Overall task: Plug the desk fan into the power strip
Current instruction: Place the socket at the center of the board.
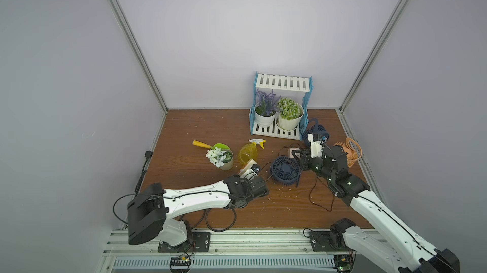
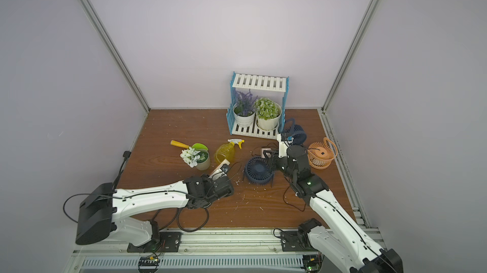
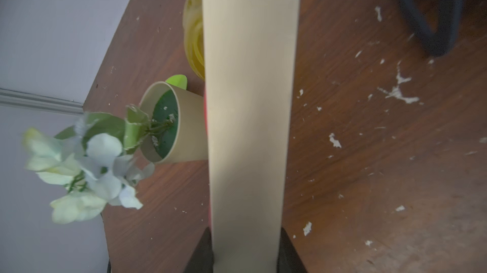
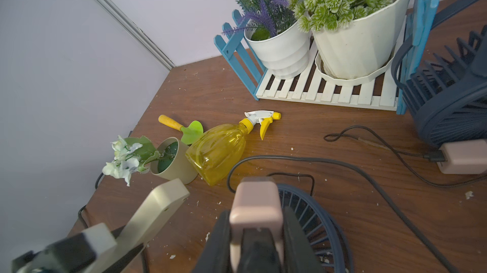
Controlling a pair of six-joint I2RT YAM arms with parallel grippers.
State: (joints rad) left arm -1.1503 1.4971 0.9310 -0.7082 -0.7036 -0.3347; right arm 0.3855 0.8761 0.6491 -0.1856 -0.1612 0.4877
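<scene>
A cluttered brown wooden tabletop point(image 1: 189, 179), seen from above.
The left gripper point(image 1: 250, 174) grips a long cream-beige power strip point(image 1: 247, 168) beside a yellow plastic spray bottle point(image 1: 247, 153); the right gripper point(image 1: 299, 156) holds a pale pink plug block point(image 1: 294, 153) just behind a round navy-blue desk fan point(image 1: 286, 170).

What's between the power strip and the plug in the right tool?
Only a black cord curving over crumb-flecked table, as the right wrist view shows.
</scene>
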